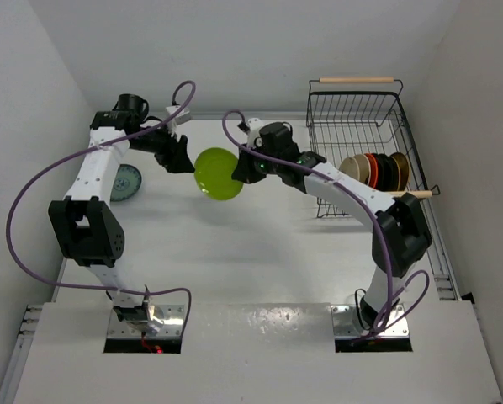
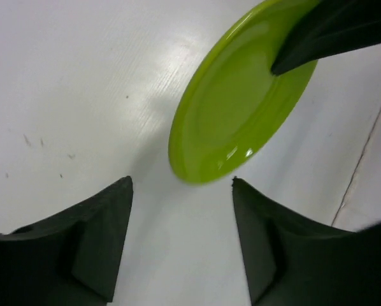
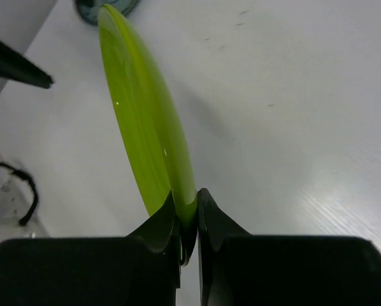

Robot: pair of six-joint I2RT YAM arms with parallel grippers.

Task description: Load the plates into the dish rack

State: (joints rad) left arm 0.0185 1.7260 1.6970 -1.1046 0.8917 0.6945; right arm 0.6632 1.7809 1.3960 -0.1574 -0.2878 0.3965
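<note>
- Right claw [image 3: 188,204] clamps lime green plate [image 1: 219,173] at its 3 o'clock rim.
- Left claw [image 1: 185,160] gapes at its 9 o'clock.
- Dish rack [image 1: 352,109], part loaded, at 3 o'clock.

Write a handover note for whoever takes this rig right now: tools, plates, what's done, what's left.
Right tool: shut on the lime green plate, pinching its rim, over the middle of the table.
Left tool: open, holding nothing, close beside that plate, not touching.
Dish rack: far right. A row of plates stands on edge at its near end.
Teal plate: flat on the table, far left.
Done: that row is loaded.
Left: rack the lime green plate, then the teal one.
</note>
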